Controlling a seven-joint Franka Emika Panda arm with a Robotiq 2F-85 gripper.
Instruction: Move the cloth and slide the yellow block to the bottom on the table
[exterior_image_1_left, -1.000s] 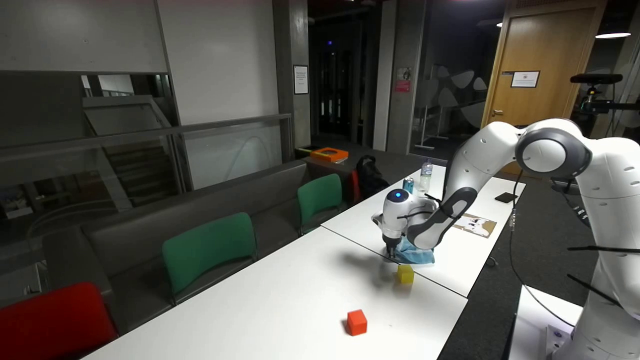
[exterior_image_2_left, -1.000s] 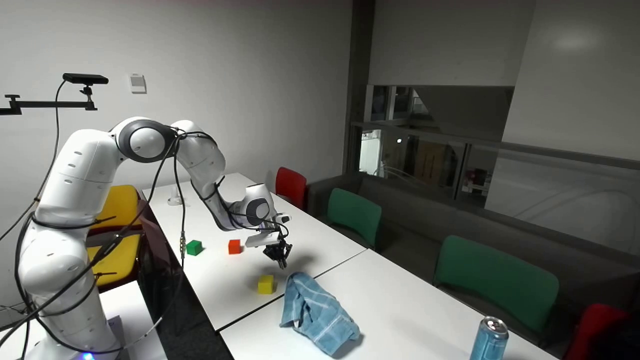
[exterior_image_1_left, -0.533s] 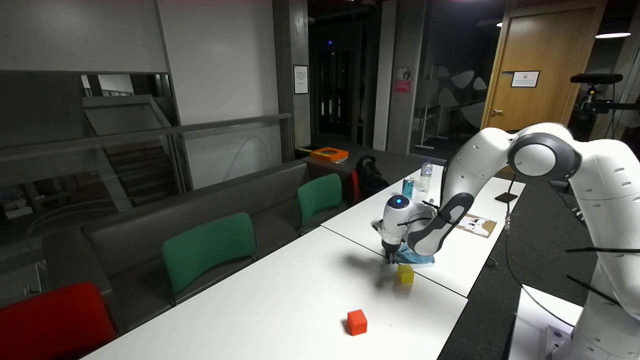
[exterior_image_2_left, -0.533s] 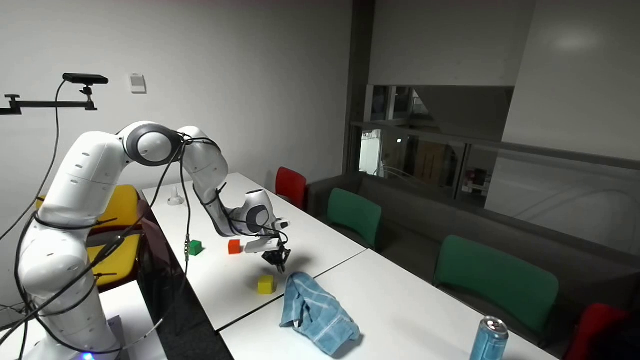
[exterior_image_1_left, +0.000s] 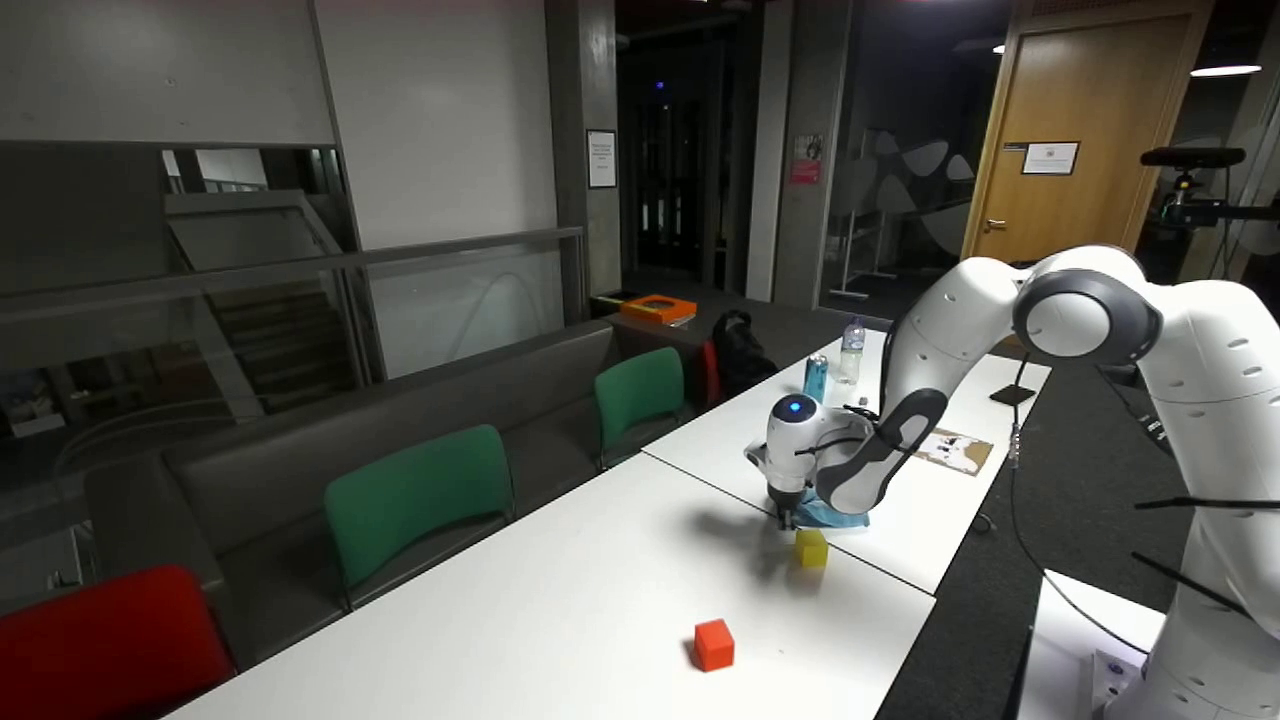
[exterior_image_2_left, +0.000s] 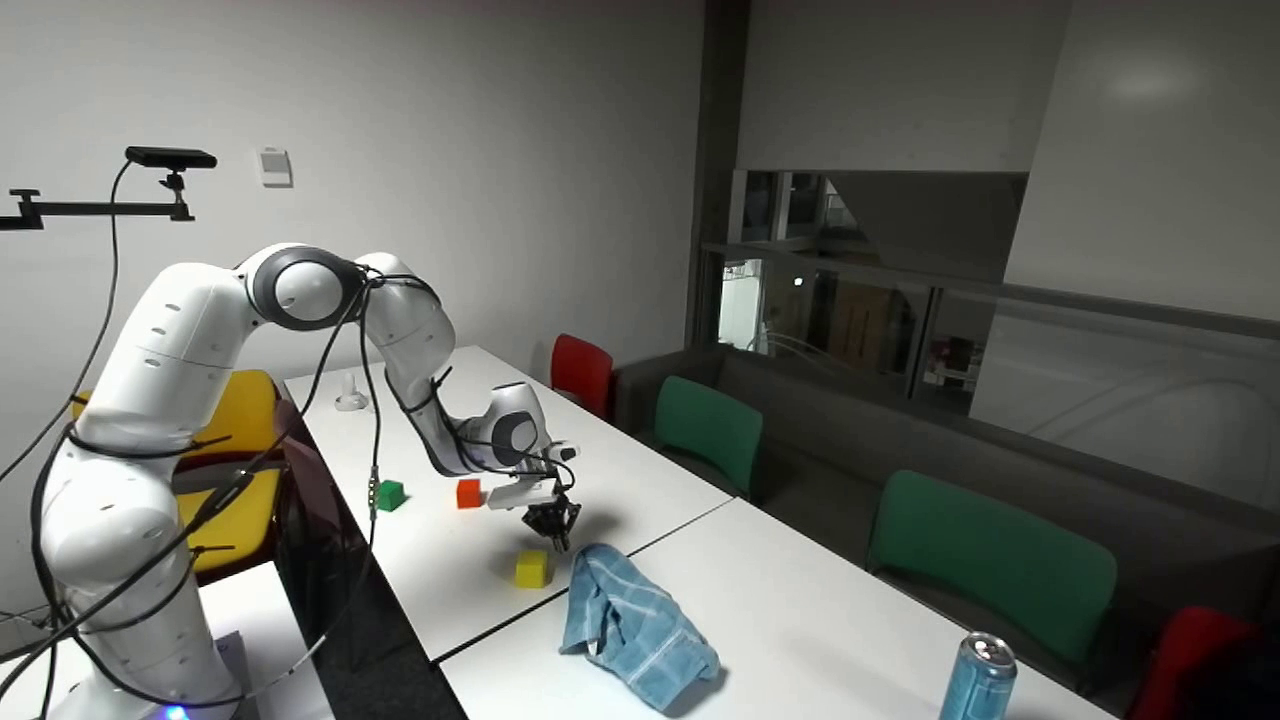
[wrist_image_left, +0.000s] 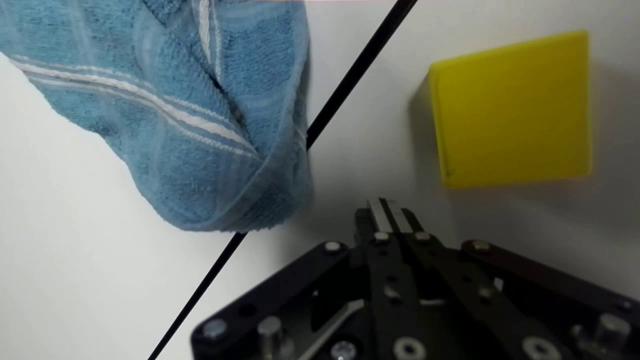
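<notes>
Yellow block (wrist_image_left: 515, 112) lies clear of the cloth (wrist_image_left: 195, 120), near the gripper (wrist_image_left: 389, 214), whose empty fingers meet; slide set-up seems in hand, next needing side contact, though fingertip height is unclear.

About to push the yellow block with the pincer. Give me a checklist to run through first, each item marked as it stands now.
1. Pincer shut, gripping nothing: ok.
2. Yellow block flat on the table: ok in both exterior views.
3. Cloth clear of the yellow block: ok; the wrist view shows a gap between them.
4. Pincer against the yellow block: not ok; it sits beside it, apart.
5. Pincer low enough to push: cannot tell; its height above the table is unclear.
6. Slide path free of the red block and green block: cannot tell; nothing marks where "bottom" is.
</notes>
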